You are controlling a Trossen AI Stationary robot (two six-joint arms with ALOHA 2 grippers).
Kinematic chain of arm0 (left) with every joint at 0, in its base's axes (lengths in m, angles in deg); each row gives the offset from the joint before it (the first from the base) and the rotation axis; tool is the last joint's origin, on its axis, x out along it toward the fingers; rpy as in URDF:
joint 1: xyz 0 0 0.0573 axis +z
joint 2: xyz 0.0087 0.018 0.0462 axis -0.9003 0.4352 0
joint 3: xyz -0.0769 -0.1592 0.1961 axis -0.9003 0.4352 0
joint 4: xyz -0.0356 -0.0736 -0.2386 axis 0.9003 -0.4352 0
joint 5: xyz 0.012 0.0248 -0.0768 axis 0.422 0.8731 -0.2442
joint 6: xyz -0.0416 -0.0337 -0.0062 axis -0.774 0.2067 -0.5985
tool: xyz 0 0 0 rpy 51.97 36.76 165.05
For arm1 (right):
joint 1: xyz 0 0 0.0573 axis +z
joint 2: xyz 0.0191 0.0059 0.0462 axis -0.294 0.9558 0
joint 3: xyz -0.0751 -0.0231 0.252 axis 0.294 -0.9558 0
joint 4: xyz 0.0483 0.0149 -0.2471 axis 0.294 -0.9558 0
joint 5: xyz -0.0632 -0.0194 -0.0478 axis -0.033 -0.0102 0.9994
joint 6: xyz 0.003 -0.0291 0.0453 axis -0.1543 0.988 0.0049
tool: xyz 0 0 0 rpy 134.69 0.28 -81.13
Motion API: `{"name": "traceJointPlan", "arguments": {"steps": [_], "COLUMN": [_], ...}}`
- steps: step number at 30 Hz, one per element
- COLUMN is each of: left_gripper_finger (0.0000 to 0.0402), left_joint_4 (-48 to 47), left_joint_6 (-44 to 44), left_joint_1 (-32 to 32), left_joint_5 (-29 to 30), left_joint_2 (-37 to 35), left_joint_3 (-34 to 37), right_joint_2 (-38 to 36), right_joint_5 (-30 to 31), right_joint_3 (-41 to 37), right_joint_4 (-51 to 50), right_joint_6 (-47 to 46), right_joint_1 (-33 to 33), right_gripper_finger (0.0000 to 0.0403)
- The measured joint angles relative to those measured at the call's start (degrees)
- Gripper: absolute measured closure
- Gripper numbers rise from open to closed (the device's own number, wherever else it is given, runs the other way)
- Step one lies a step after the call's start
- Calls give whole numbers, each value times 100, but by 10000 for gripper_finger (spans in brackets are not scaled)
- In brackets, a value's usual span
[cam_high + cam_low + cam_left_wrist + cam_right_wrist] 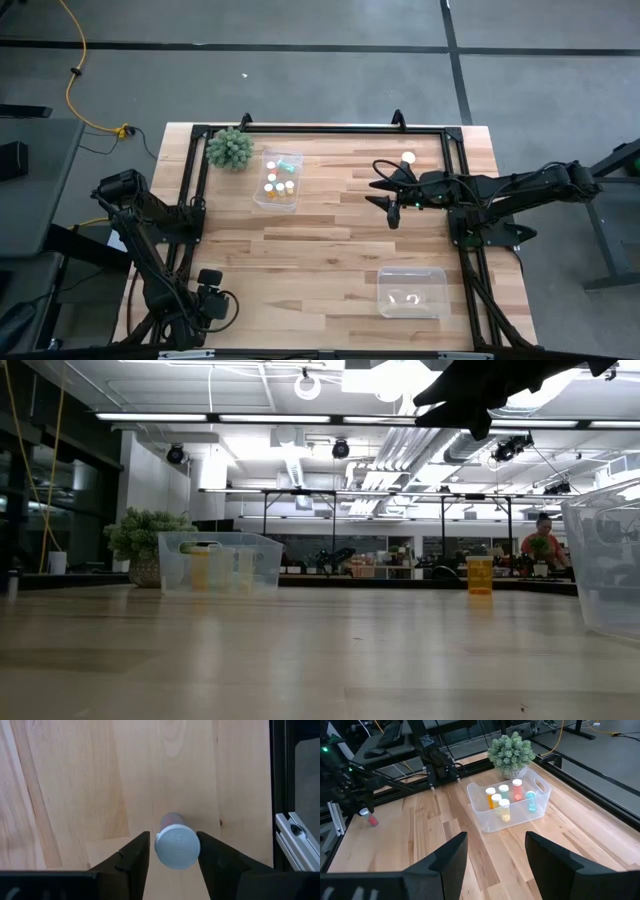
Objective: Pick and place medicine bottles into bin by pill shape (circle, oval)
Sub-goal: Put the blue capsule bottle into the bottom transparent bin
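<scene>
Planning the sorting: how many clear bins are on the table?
2. One bin, holding bottles, stands beside the plant; the other bin stands apart on the robot's right.

A robotics lab or workshop: bare ducts and strip lights (250, 417) overhead, a grey concrete floor (300, 70) with a yellow cable (75, 70), long benches (400, 570) behind, and a wooden table (320, 250) in a black frame.

I count two clear bins, one (278, 206) and another (412, 272). One spiky green plant (229, 149). Six little bottles (496, 799) in one bin. Two more bottles on the table, both standing (407, 156).
</scene>
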Motion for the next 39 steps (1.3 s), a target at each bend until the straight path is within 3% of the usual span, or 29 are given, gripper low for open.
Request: {"name": "traceJointPlan", "arguments": {"steps": [10, 15, 21, 27, 30, 33, 39], "left_gripper_finger": [296, 291, 284, 286, 286, 286, 286], "left_joint_4": [0, -23, -310, -54, 548, 1557, 5148], "left_joint_6": [101, 251, 783, 2277, 2946, 3665, 4623], "left_joint_1": [49, 292, 1052, 2526, 3465, 4344, 5491], "left_joint_5": [25, 334, 1666, 3044, 3271, 3071, 1476], "left_joint_2": [-14, -379, -1482, -2544, -2825, -2914, -2863], "left_joint_3": [1, 2, 2, 2, 2, 109, 1135], "right_joint_2": [0, 0, 0, 0, 0, 0, -1], "right_joint_5": [-2, 1, -2, -179, -265, -277, -431], "right_joint_3": [0, 0, 0, 0, 0, 0, 0], "right_joint_4": [2, 7, 26, 31, 32, 61, 173], "right_joint_6": [0, 0, 0, 3, 7, 11, 34], "right_joint_1": [1, 0, 1, 1, 2, 2, 0], "right_gripper_finger": [210, 210, 210, 210, 210, 210, 210]}}
